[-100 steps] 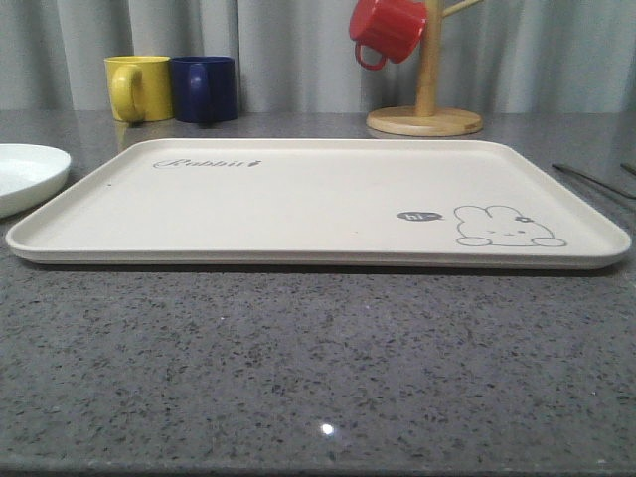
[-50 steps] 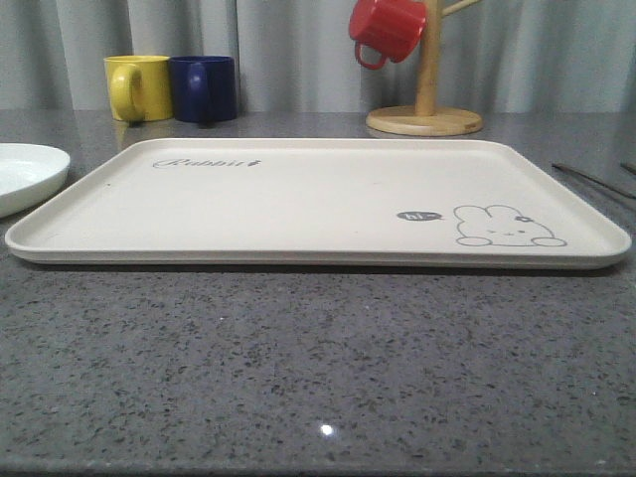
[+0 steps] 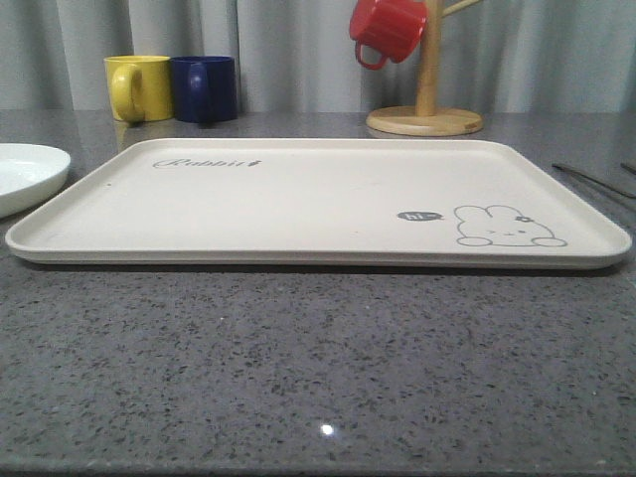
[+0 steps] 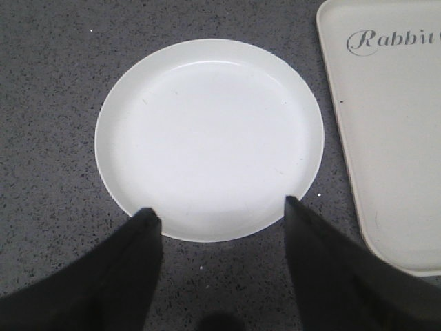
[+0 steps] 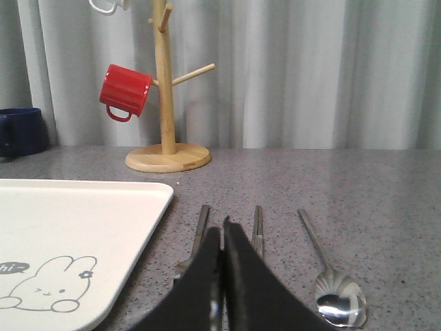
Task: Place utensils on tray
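Note:
The cream tray [image 3: 298, 199] with the rabbit drawing lies flat in the middle of the table, nothing on it. Left of it sits the white plate [image 3: 25, 174]. My left gripper [image 4: 219, 208] hangs open above the plate's [image 4: 209, 138] near rim, one finger on each side, touching nothing. Right of the tray [image 5: 83, 221] lie the fork [image 5: 200, 227], the chopsticks [image 5: 258, 224] and the spoon [image 5: 337, 300], side by side on the stone. My right gripper [image 5: 222, 226] is shut, hovering between the fork and the chopsticks.
A yellow mug [image 3: 139, 87] and a blue mug [image 3: 204, 87] stand behind the tray at the back left. A wooden mug stand [image 3: 424, 121] with a red mug [image 3: 388, 28] hanging on it stands at the back right. Grey curtains close the back.

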Available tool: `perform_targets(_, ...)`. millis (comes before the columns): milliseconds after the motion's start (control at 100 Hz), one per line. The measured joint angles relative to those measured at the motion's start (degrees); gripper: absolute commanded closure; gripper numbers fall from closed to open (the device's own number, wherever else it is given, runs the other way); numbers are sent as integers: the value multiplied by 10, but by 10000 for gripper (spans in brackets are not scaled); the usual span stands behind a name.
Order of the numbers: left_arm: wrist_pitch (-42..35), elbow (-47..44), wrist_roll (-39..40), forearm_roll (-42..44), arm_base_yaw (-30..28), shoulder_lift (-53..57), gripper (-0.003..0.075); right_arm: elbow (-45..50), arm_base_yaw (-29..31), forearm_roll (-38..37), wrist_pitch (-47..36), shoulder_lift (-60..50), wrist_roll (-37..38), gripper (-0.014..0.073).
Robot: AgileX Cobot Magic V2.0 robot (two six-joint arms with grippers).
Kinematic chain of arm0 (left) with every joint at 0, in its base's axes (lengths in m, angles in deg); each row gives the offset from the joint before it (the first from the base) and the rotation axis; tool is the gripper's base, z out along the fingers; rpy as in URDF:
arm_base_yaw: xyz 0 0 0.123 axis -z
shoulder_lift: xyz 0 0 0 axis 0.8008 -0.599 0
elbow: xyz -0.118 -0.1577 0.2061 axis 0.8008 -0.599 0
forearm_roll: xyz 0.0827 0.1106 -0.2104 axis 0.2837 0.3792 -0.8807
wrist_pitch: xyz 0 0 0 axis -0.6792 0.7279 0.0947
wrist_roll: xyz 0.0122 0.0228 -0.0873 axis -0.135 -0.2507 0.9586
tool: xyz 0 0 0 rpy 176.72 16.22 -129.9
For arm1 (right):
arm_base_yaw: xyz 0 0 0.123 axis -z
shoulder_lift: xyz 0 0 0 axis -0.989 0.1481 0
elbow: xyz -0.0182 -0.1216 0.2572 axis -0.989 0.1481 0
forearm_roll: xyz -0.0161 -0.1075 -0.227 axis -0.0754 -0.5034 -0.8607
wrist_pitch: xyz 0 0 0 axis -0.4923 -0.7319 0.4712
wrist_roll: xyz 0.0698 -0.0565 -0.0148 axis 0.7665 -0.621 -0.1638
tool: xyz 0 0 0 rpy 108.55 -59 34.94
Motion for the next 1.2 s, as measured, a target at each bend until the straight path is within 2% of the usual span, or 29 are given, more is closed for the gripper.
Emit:
perform_targets(190,-7,3,3,11,-10,-10,269,0,0,0,0,0,0,662)
perform_targets(460,-11,55,11,1,-101,-107,269,0,0,0,0,0,0,662)
perform_targets(590,-8,86,8,-4,-125,-173,270,0,0,0,0,0,0,662)
perform_targets(920,7,175,-26,-6,-130,-339,270,0,0,0,0,0,0,662)
perform_targets(1200,16,200,-29,-6,-130,-397,270,0,0,0,0,0,0,662)
